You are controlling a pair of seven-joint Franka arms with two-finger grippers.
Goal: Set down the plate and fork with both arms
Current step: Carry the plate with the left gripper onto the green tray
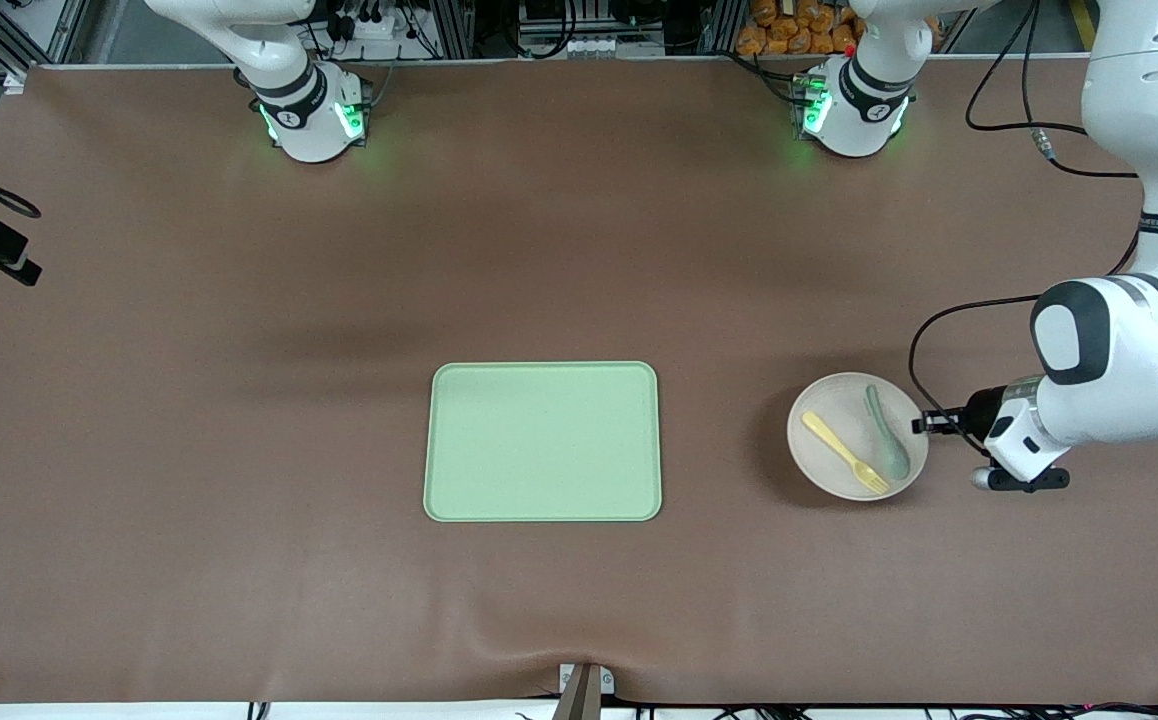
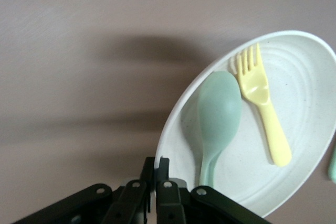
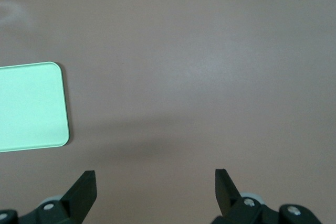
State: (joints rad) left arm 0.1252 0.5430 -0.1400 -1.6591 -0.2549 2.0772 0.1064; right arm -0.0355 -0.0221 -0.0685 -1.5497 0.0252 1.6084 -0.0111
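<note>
Left gripper (image 2: 156, 174) fingers are pinched on the plate (image 1: 824, 440) rim, toward the left arm's end of the table. Right past the fingertips, on the plate, lie the fork (image 1: 845, 453) and a green spoon (image 1: 886, 432) side by side. Right gripper (image 3: 155, 184) waits with fingers wide apart over bare table beside the tray (image 1: 543, 441), which holds nothing. The left arm's label is too small to read.

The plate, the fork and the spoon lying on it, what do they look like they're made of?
The plate looks like matte speckled plastic or melamine, though ceramic can't be ruled out: faint rings, no shine. The fork looks like pale-yellow molded plastic, smooth and one-piece. The spoon seems the same kind of plastic in grey-green. The left gripper is closed on the plate's rim.
</note>
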